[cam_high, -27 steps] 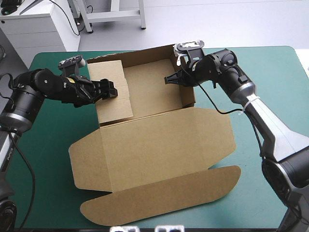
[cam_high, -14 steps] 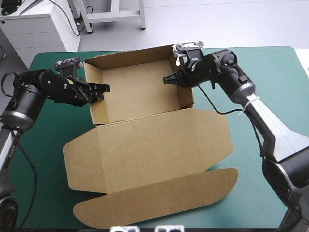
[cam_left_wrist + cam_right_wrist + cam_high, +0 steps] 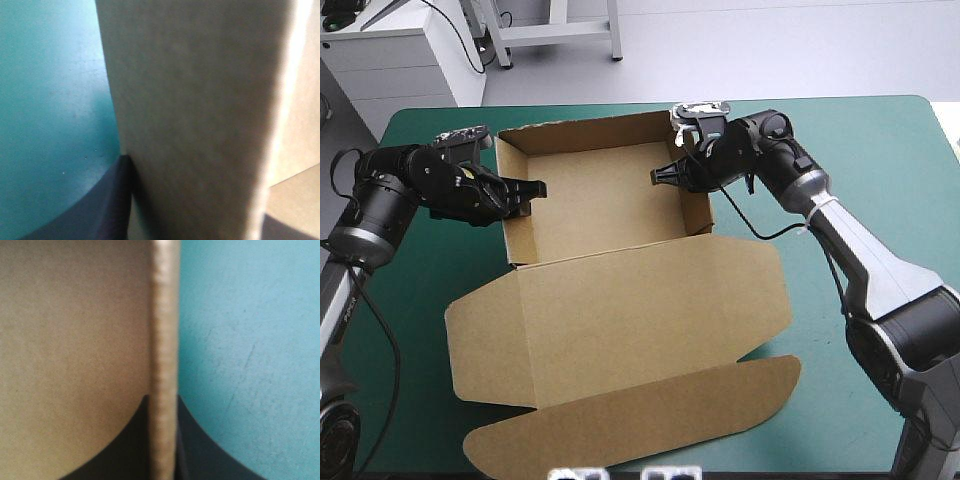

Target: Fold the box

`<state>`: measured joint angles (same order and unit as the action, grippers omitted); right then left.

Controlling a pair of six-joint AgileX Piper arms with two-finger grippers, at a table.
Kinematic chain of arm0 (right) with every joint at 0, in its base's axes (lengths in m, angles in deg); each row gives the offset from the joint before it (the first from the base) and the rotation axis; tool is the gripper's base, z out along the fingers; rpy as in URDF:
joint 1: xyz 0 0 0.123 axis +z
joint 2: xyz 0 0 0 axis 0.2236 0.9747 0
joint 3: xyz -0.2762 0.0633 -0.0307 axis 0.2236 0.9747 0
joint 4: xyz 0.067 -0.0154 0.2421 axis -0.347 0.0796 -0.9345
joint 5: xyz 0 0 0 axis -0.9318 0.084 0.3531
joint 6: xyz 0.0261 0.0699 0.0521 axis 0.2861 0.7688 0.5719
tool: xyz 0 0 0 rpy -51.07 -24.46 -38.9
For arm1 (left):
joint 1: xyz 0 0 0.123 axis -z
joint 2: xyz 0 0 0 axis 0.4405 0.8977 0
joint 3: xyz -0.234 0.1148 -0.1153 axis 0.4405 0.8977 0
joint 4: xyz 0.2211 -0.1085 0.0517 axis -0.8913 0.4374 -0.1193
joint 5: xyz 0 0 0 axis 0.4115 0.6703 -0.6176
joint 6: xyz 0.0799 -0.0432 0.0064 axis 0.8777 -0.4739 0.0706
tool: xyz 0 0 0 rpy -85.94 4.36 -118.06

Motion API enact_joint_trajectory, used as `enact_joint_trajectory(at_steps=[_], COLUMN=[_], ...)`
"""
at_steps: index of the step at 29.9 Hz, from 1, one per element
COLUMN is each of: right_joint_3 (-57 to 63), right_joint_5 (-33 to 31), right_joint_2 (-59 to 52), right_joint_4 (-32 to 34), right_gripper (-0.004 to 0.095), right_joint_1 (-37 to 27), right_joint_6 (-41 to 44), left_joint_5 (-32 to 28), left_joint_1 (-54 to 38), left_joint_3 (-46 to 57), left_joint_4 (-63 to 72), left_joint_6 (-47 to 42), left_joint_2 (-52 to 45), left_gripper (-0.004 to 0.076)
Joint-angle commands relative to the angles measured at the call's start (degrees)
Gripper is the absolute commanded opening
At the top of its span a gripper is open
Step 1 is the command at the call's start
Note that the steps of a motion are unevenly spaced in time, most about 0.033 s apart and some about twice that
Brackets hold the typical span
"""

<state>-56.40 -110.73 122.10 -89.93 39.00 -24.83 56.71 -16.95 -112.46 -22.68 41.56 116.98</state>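
Note:
The brown box (image 3: pixel 610 200) stands as an open tray at the back of the teal-green table, its side walls upright. Its lid (image 3: pixel 630 310) lies flat toward the front, ending in a rounded tuck flap (image 3: pixel 640 415). My left gripper (image 3: pixel 525 188) is shut on the tray's left wall. In the left wrist view that wall (image 3: pixel 195 100) fills the space between the black fingers (image 3: pixel 112 210). My right gripper (image 3: pixel 668 175) is shut on the right wall, whose edge (image 3: pixel 164 330) runs up between its fingers (image 3: pixel 200 450).
The tuck flap reaches close to the table's front edge. The tray's back wall (image 3: pixel 585 132) stands near the far edge. Teal-green cover (image 3: pixel 880 160) shows to the right of the box, and a narrower strip (image 3: pixel 420 260) to its left.
The left wall panel, earlier folded down inside the tray, now stands upright. The left gripper has drawn back to the left. The whole box and the right gripper have shifted left.

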Motion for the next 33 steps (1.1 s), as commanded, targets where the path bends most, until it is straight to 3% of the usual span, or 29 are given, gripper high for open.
enact_joint_trajectory(at_steps=[1,7,12,19,25,33], right_joint_3=[-2.02,-2.02,-2.02,-2.02,-2.02,-2.02], right_joint_5=[2.83,2.92,2.64,-0.02,-1.37,-1.77], right_joint_2=[-2.13,-2.14,-2.10,-0.86,0.88,0.97], right_joint_4=[-2.04,3.23,3.55,5.38,3.07,2.23], right_gripper=[-0.0016,-0.0016,-0.0016,-0.0016,-0.0016,-0.0016], right_joint_1=[0.38,0.38,0.38,0.38,0.51,0.89], right_joint_6=[-0.49,0.65,1.10,2.26,2.39,2.15], left_joint_5=[-1.70,1.31,2.26,2.63,3.15,0.63], left_joint_1=[0.36,0.36,0.36,3.78,12.64,14.47], left_joint_3=[-1.77,-1.77,-4.16,-6.44,-6.44,-6.44], left_joint_4=[5.63,5.96,4.22,-11.25,-33.89,-35.39], left_joint_6=[1.00,1.00,1.76,-3.70,-10.07,-11.38], left_joint_2=[-2.26,-2.26,-2.26,-2.26,-1.79,-0.52], left_gripper=[-0.0008,-0.0008,-0.0008,-0.0008,-0.0008,-0.0008])
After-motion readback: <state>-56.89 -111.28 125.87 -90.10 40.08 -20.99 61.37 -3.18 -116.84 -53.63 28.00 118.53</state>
